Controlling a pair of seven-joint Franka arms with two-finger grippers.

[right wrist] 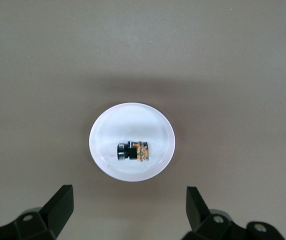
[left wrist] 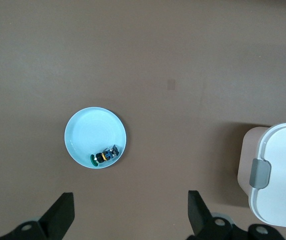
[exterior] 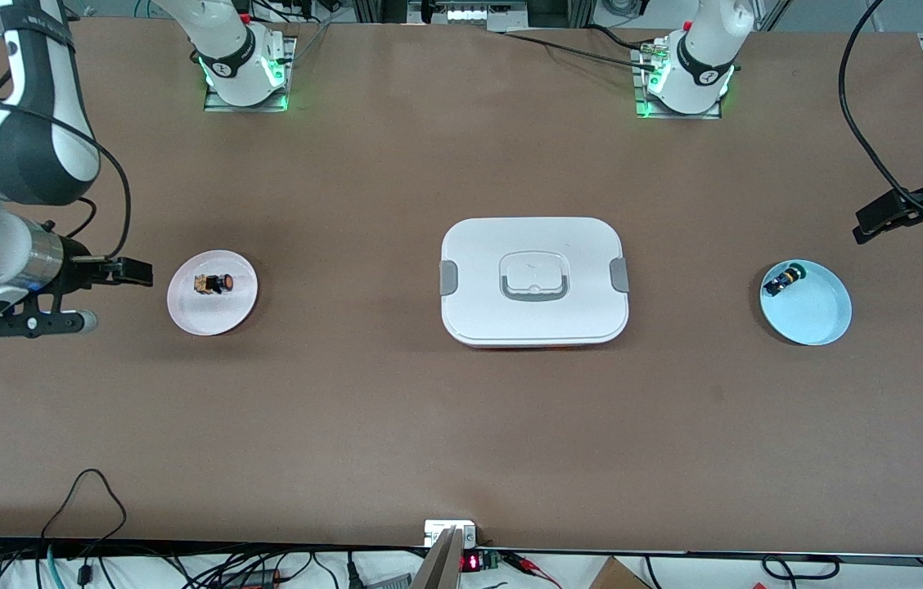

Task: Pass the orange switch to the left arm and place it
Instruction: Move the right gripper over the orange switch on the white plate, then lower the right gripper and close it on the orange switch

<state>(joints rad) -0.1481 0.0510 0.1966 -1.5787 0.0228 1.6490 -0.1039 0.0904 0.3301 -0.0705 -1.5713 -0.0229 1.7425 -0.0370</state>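
Toward the right arm's end of the table (exterior: 396,425), about midway between the bases' edge and the camera's edge, a pink plate (exterior: 193,315) holds the orange switch (exterior: 216,284). The switch lies on its side near the plate's middle: a small speckled orange-tan body with a round black cap at 1 end. In the right wrist view the switch (right wrist: 133,151) shows its black end and speckled tan end, the plate (right wrist: 131,112) ringed around it. The right gripper (exterior: 124,272) hangs over bare table just beside that plate, toward the table's end, its 2 fingers (right wrist: 58,207) spread wide with nothing between them. The box (exterior: 534,245) sits at the table's centre, white, lid on, with grey clips and a grey handle. Toward the left arm's end a blue plate (exterior: 817,315) carries a blue-black switch (exterior: 782,281) with a green tip. The left gripper (exterior: 887,219) hovers over the table near that plate, on the bases' side, fingers (left wrist: 59,217) parted and empty.
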